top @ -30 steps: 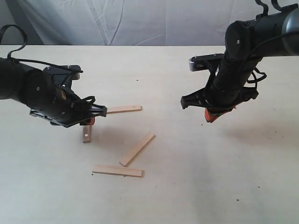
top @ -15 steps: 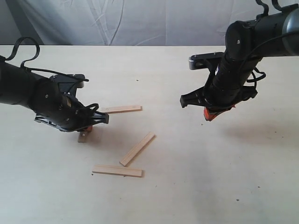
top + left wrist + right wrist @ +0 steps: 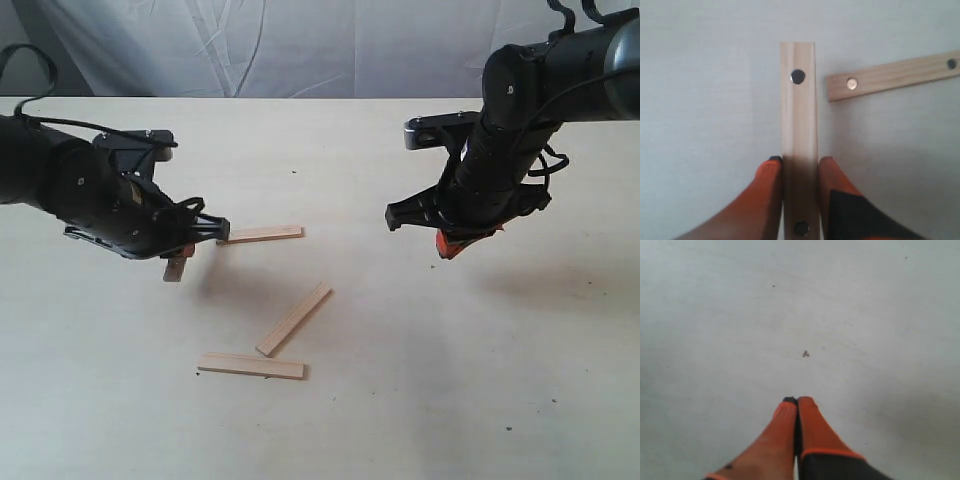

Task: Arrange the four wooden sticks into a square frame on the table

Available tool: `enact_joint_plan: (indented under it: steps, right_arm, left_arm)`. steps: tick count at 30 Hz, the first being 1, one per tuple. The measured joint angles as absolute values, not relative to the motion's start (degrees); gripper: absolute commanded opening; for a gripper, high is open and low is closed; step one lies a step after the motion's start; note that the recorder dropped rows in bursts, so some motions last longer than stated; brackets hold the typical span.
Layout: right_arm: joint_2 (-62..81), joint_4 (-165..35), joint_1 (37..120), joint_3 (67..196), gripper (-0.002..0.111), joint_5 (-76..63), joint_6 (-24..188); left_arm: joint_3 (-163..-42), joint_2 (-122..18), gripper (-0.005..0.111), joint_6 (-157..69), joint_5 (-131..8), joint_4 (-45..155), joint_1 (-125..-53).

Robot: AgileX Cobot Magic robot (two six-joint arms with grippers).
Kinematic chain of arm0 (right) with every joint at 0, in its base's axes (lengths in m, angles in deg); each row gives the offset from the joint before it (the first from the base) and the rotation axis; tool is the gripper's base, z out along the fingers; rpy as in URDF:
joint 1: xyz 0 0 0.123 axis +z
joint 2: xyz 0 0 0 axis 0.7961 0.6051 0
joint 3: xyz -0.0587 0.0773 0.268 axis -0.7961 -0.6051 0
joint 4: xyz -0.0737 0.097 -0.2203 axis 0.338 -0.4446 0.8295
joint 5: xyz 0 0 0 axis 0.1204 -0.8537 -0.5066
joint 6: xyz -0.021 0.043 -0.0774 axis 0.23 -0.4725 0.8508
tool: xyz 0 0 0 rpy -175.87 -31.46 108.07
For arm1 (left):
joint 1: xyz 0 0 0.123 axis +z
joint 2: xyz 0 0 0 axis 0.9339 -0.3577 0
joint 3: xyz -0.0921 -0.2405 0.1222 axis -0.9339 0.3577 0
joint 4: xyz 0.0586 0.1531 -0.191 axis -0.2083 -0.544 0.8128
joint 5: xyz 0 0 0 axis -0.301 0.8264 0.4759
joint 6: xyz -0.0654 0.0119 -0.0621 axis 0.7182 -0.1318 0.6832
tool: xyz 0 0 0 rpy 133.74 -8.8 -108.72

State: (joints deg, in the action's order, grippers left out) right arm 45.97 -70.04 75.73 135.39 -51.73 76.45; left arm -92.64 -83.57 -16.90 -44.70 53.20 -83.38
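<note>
Left tool: orange fingers closed narrowly on the two long edges of one wooden stick, the held stick, gripped near one end. Dark round dot near the stick's free end, a second dot between the fingers. Seen in the exterior view poking out below the tool, at the left of the counter; contact with the counter not determinable.

Second stick: flat on the counter just right of the left tool. In the left wrist view set roughly crosswise to the held stick, its near end just beside it but apart. Pale shiny dot at that end, dark dot towards the other.

Third stick: flat, lying diagonally near the counter's middle, well apart from both tools.

Fourth stick: flat, nearly level, just below the third stick's lower end; touching or not, cannot tell.

Right tool: raised above the right side of the counter, orange fingertips pressed together, nothing between them. Bare counter with a few dark specks beneath.

Wrinkled white cloth behind the counter.
</note>
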Motion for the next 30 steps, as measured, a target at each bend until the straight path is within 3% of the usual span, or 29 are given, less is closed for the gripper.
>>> enact_joint_plan:
  steps: [25, 27, 30]
  right_arm:
    - [46.0, -74.7, 75.7, 135.4, -0.001, -50.4, 76.5]
    - [46.0, -76.0, 75.7, 135.4, -0.001, -50.3, 76.6]
    - [46.0, -77.7, 76.4, 135.4, -0.001, -50.3, 76.6]
  left_arm:
    - [-92.7, -91.7, 0.0, -16.9, -56.0, 61.2, -87.8]
    - [-92.7, -91.7, 0.008, -16.9, -56.1, 61.2, -87.8]
    - [-92.7, -91.7, 0.03, -16.9, -56.1, 61.2, -87.8]
